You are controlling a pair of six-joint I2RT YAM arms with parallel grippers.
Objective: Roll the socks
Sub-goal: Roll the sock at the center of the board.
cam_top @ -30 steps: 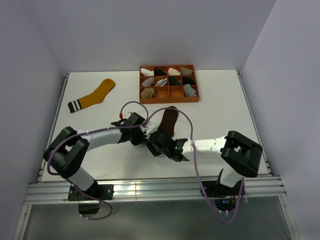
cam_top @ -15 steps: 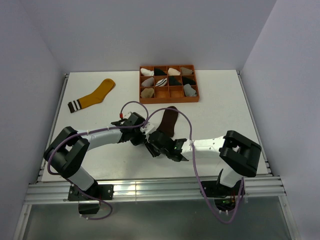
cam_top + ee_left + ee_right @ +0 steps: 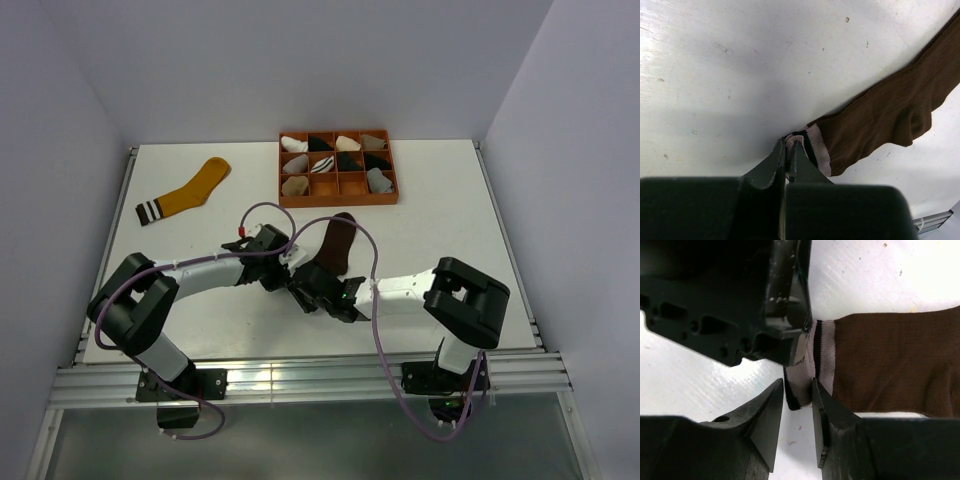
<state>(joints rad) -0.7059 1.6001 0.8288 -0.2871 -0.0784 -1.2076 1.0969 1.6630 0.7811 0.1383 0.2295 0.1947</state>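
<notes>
Though limp, ribbed brown sock (image 3: 885, 110) in clamped left jaws, right jaws parted.

text: none readable | labels: none | brands: none | numbers: none | signs: none | same in all three views

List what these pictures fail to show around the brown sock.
- Top view: striped cuff of the dark brown ribbed fabric sock, covered by both wrists.
- Both wrist views: its toe, cut off by the right edge.
- Right wrist view: whether the right claw pinches the cuff; fabric fills the gap.
- Top view: bundles in the orange divided tray, too small.
</notes>
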